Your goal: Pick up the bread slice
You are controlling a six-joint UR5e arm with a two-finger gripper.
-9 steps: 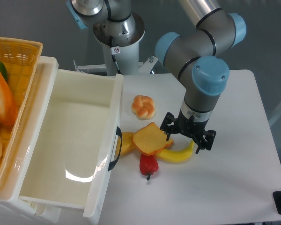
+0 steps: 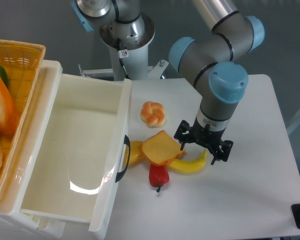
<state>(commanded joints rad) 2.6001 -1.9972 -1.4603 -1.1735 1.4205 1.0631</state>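
Note:
The bread slice [image 2: 160, 148] is a golden-orange square with a darker crust. It lies tilted on top of other toy food at the middle of the white table [image 2: 250, 190]. My gripper [image 2: 203, 148] hangs just to its right, fingers pointing down and spread apart, with nothing between them. The left fingertip sits close to the slice's right edge; whether it touches cannot be made out. A yellow banana [image 2: 190, 165] lies directly under the gripper.
A braided pale-orange bun [image 2: 153, 114] lies behind the slice. A red pepper [image 2: 158, 175] and a small yellow item [image 2: 135, 152] sit against the slice. A large white bin [image 2: 72, 145] with a black handle stands left, beside a wicker basket [image 2: 15, 55].
The gripper and arm have shifted slightly right and a little lower. The bread slice and other food have not moved.

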